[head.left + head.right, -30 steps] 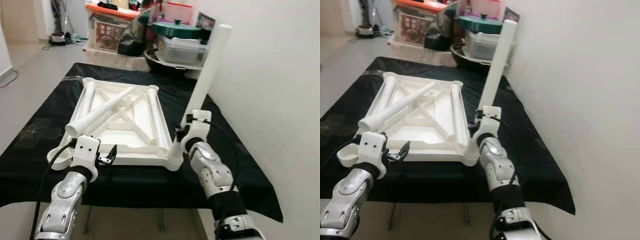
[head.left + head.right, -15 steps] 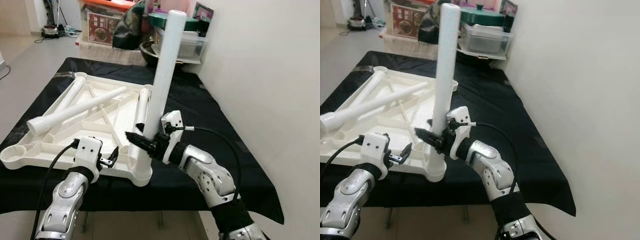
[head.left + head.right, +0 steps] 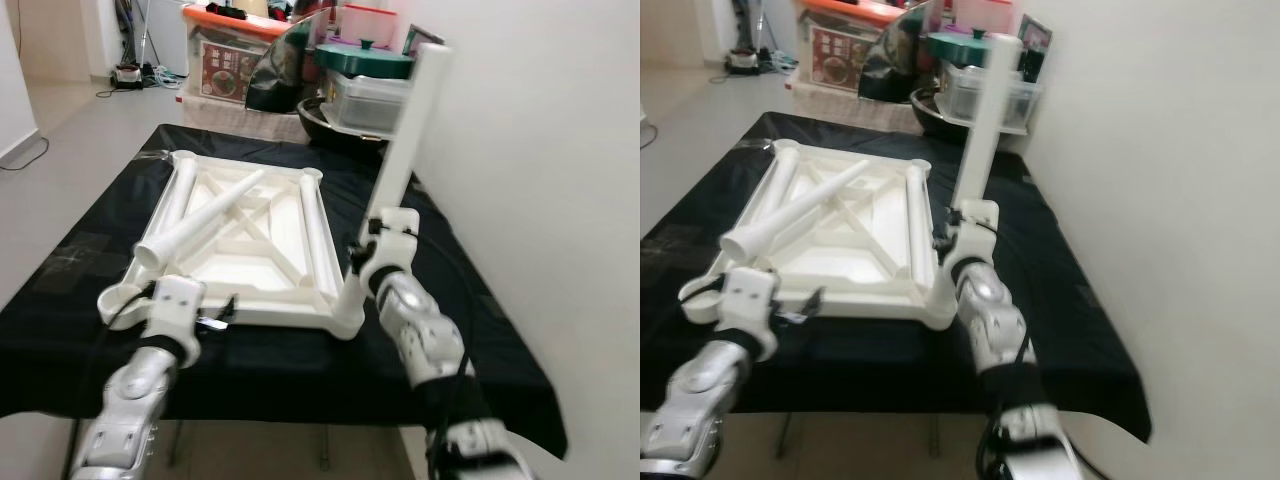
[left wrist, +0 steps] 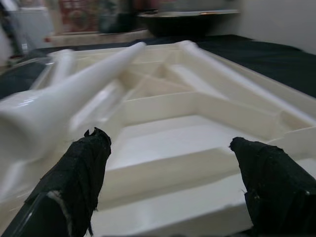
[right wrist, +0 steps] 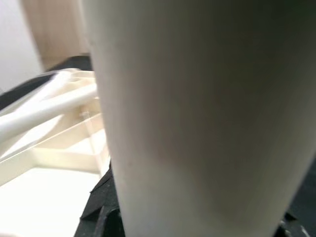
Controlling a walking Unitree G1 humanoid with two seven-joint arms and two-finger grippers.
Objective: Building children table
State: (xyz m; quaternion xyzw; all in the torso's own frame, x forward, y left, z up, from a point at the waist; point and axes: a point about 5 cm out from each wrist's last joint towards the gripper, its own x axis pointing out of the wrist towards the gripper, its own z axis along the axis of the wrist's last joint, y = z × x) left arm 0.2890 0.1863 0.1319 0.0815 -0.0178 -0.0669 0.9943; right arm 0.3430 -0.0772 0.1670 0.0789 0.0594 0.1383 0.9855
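A white table top (image 3: pixel 250 262) lies upside down on a black cloth. One white leg (image 3: pixel 405 130) stands upright in its near right corner socket (image 3: pixel 345 318), leaning slightly right. My right gripper (image 3: pixel 365 255) is shut on that leg low down; in the right wrist view the leg (image 5: pixel 197 123) sits close up, with a black finger (image 5: pixel 101 197) beside it. A loose leg (image 3: pixel 205 222) lies diagonally across the frame, and two more legs (image 3: pixel 178 190) (image 3: pixel 315 225) lie along its sides. My left gripper (image 3: pixel 215 318) is open at the near edge, holding nothing, facing the table top (image 4: pixel 197 123).
Storage boxes (image 3: pixel 225 60), a green-lidded pot (image 3: pixel 362 58) and a dark bowl (image 3: pixel 330 120) crowd the far end. A white wall (image 3: pixel 540 180) runs close along the right. The black cloth (image 3: pixel 470 310) hangs over the near edge. Open floor (image 3: pixel 70 140) lies to the left.
The table top swung left and has swung back. My right wrist has turned around the upright leg while keeping hold of it. The left gripper stays open by the near edge.
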